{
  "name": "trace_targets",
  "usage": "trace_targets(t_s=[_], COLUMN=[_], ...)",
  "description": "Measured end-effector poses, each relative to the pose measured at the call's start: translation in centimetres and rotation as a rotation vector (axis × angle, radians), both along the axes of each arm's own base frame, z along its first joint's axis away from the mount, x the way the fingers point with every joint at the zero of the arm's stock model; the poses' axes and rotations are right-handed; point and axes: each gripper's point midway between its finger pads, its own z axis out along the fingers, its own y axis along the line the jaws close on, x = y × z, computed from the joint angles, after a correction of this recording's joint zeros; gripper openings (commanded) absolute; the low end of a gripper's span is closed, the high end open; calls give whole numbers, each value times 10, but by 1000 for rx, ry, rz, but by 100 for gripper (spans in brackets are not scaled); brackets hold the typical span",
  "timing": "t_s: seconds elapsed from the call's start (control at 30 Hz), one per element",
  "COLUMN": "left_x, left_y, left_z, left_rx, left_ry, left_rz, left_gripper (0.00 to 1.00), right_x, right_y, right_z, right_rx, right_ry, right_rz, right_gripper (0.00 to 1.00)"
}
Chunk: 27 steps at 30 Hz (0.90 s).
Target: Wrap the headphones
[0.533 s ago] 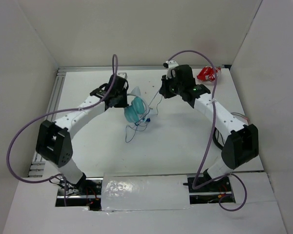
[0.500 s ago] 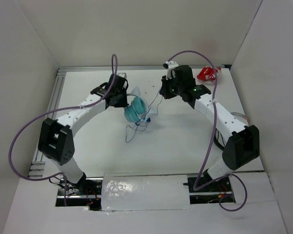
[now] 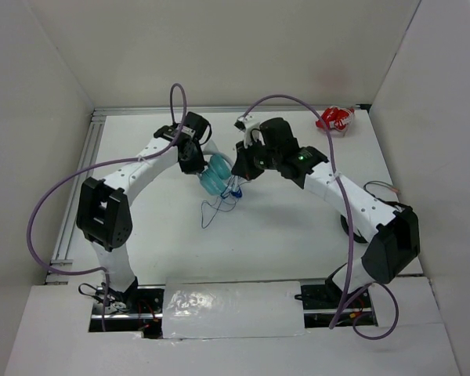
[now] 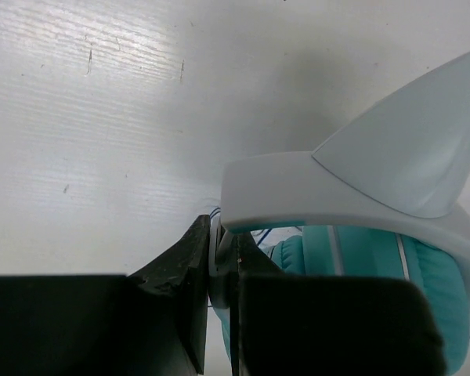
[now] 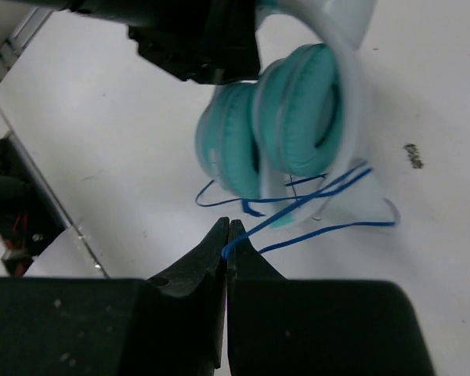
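The teal headphones (image 3: 217,173) with white headband and cat-ear tip (image 4: 411,153) hang just above the table's middle. My left gripper (image 3: 196,160) is shut on the end of the white headband (image 4: 298,184). My right gripper (image 3: 236,168) is shut on the thin blue cable (image 5: 313,196), pinching a bend of it at the fingertips (image 5: 228,249). In the right wrist view the two teal cups (image 5: 278,129) sit together, with cable strands crossing below them. More blue cable (image 3: 211,210) trails down onto the table.
A small red-and-white object (image 3: 334,119) lies at the far right corner. A slotted rail (image 3: 78,180) runs along the table's left edge. White walls enclose the table on three sides.
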Motion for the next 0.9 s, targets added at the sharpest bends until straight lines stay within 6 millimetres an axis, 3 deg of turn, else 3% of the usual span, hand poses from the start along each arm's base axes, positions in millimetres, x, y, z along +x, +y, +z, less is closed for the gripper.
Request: trace_targets(t_s=[0.27,0.53,0.7,0.9], left_x=[1,9,5,-2], left_y=[3,41,52,50], left_z=[12,52,70,90], left_rx=[-61,3,2,-118], left_ry=[-19,-135,-157,-219], left_rz=[105,221,262,274], left_gripper=[0,0,0,0], right_x=[-28,-41,-43,-60], right_y=[27,23,26,58], right_z=[-11,-30,-19,-6], right_rx=[38,27,68,126], right_ry=[67,115,82,19], right_rz=[137,159,197,341], right_gripper=[4,2,4,14])
